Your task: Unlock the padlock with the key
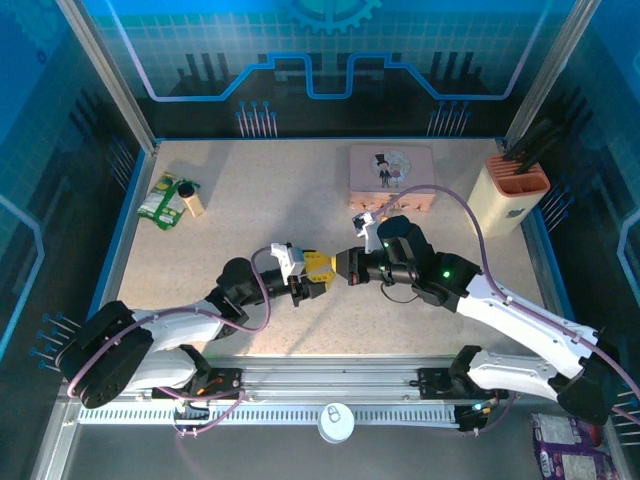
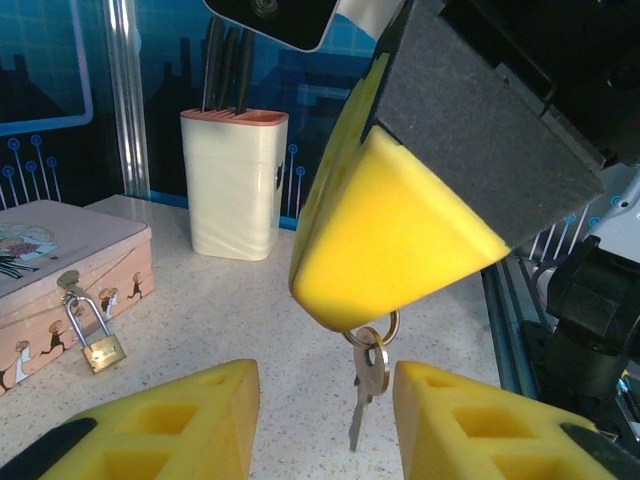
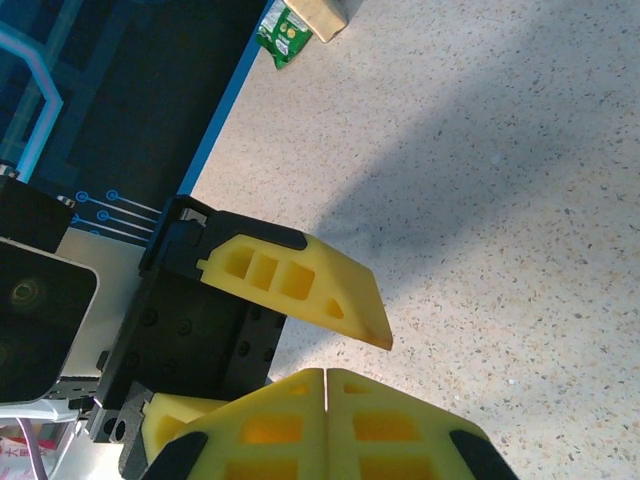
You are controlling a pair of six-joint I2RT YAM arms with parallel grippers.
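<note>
Clearly, nothing is unlocked yet: the padlock (image 2: pixel 102 350) hangs closed on the pink tin (image 2: pixel 60 265) near the table's (image 1: pixel 260 200) far edge. The right gripper (image 3: pixel 327 372), clenched, pinches the key (image 2: pixel 365 385) by its ring above mid-table. It hangs vertically, blade down, between the left gripper's (image 2: pixel 322 400) parted fingers, untouched.

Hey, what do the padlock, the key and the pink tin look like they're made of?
Padlock: brass-looking metal body with a yellow sheen, and a silvery, steel-like shackle. Key: silvery-grey metal that glints. Pink tin: probably thin painted sheet metal, with matte printed figures.
</note>
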